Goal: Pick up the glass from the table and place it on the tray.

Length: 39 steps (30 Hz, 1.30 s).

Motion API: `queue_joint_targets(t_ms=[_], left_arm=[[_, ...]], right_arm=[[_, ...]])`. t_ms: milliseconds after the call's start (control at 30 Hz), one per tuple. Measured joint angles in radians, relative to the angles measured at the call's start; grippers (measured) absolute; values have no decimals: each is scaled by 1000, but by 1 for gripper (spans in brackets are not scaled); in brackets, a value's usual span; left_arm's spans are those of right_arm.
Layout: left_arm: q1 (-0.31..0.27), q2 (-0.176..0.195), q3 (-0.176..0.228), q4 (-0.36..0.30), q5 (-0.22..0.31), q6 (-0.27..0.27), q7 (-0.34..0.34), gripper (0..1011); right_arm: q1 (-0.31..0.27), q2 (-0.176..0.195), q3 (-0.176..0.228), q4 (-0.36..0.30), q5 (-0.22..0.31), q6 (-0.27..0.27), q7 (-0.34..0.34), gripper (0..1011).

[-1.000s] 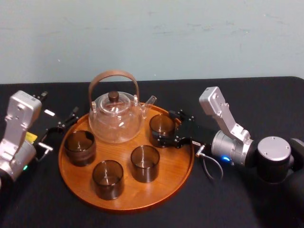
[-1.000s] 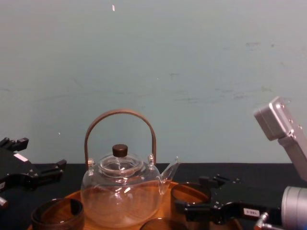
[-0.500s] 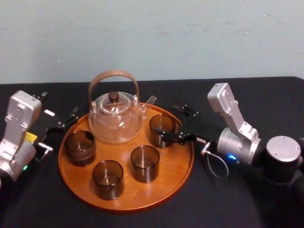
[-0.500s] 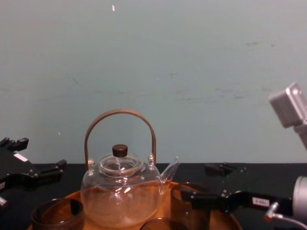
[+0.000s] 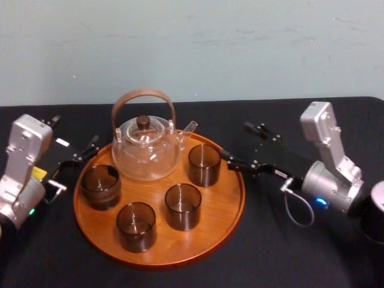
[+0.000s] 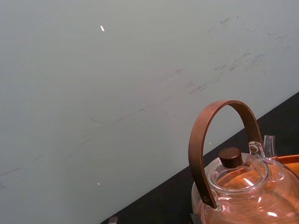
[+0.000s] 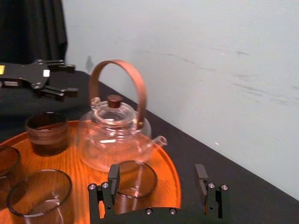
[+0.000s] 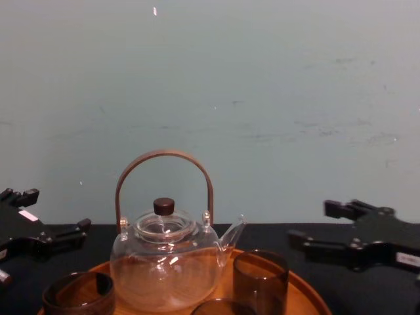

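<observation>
Head view: the right tool lies low over the black counter, its fingers spread wide and holding nothing. The glass stands upright on the tray, just beyond this tool's nearer fingertip and outside the gap between the fingers; whether fingertip and glass touch cannot be determined. Beyond the glass from this tool stand the teapot and three other glasses, all on the tray. The left tool rests at the tray's opposite side, fingers apart and empty, with one of the other glasses nearest to it. Left wrist view: the teapot with its brown arched handle stands ahead of the left tool, an orange strip of the tray beside it and the pale wall behind. Right wrist view: the right tool shows both fingers well apart with nothing gripped; the glass stands ahead of them at the near edge of the tray, the teapot farther on, and the left tool open across the tray. Chest view: the right tool hangs open beside the tray; the glass stands upright on the tray, near the tool's fingertips. The left tool is open and empty on the far side of the teapot.
</observation>
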Motion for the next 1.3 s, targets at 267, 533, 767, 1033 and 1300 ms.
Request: queue_joint_targets(t_ms=[267,533,767,1033,1300], left_arm=[[0,0,0,0,0,0,0,1001],[0,0,0,0,0,0,0,1001],[0,0,0,0,0,0,0,1001],[0,0,0,0,0,0,0,1001],[0,0,0,0,0,0,0,1001]], right_arm=[[-54,29,60,-8,33,-17,-23,1002],[-88,44,110,2,39,-28,-57,1002],[-99,46,144,20,23,-31,-83,1002],[-106,39,179,41,19,-35,-92,1002],[-106,29,189,46,13,-38,-93,1002]])
